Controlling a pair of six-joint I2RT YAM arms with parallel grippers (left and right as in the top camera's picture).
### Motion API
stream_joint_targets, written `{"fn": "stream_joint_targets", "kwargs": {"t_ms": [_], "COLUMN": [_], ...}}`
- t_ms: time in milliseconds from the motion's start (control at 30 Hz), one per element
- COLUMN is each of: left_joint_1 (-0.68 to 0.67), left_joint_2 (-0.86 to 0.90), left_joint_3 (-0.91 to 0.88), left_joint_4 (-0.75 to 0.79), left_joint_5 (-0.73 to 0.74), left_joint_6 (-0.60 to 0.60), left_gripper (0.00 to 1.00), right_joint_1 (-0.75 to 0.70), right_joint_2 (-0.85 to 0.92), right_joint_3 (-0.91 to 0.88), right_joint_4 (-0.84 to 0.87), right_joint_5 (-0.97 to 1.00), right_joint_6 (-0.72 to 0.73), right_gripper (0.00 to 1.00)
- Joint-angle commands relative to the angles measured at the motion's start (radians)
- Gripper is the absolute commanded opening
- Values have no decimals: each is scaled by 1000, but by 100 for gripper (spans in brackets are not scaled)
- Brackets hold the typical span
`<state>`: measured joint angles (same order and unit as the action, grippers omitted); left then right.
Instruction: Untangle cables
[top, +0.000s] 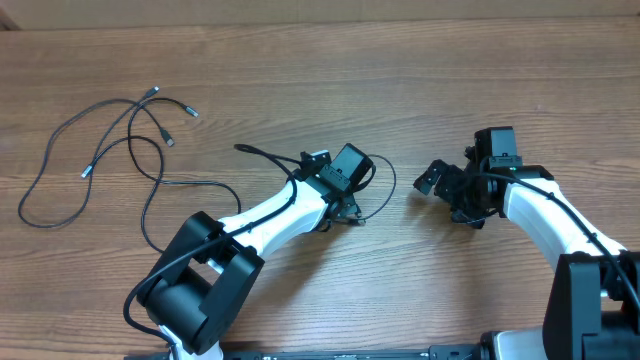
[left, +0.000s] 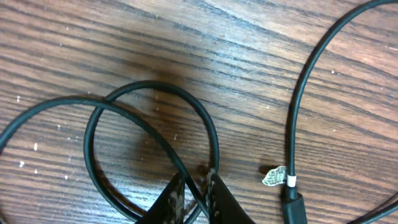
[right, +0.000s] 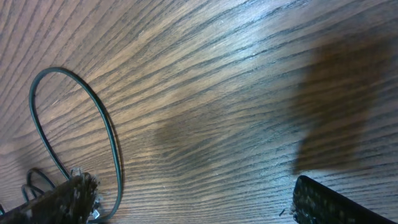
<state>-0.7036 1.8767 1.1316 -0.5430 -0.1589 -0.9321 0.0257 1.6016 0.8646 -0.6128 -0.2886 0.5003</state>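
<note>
Several thin black cables (top: 96, 108) lie in loose loops on the left of the wooden table, small plug ends (top: 153, 91) showing. One strand runs under my left arm to a small loop (top: 388, 186) mid-table. My left gripper (top: 347, 212) sits at that loop. In the left wrist view the cable loop (left: 149, 87) crosses itself, and my left gripper (left: 196, 194) is shut on the crossing strand. A plug (left: 292, 204) with a white tag lies to the right. My right gripper (top: 436, 182) stands open just right of the loop, only wood between its fingers (right: 333, 202).
The right wrist view shows a cable loop (right: 107, 134) beside the left finger (right: 65, 198). Both arm bases stand at the table's front edge. Bare wood (top: 400, 80) stretches across the far side and between the two grippers.
</note>
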Motion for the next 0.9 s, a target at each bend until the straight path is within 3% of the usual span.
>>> {"fn": "stream_joint_targets", "kwargs": {"t_ms": [0, 233, 533, 867], "left_joint_1": [-2, -2, -3, -4], "left_joint_2": [11, 11, 11, 15], "left_joint_3": [-6, -6, -6, -6], "left_joint_4": [6, 24, 23, 23], "left_joint_5": [-26, -32, 34, 105], "left_joint_6": [51, 102, 97, 62], "left_gripper": [15, 16, 38, 30], "right_joint_1": [-2, -2, -2, -2], "right_joint_2": [-4, -4, -4, -4], "right_joint_3": [6, 6, 6, 6], "right_joint_4": [5, 5, 5, 5], "right_joint_5": [-3, -3, -3, -3], "right_joint_6": [0, 0, 0, 0], "right_gripper": [100, 100, 100, 100]}}
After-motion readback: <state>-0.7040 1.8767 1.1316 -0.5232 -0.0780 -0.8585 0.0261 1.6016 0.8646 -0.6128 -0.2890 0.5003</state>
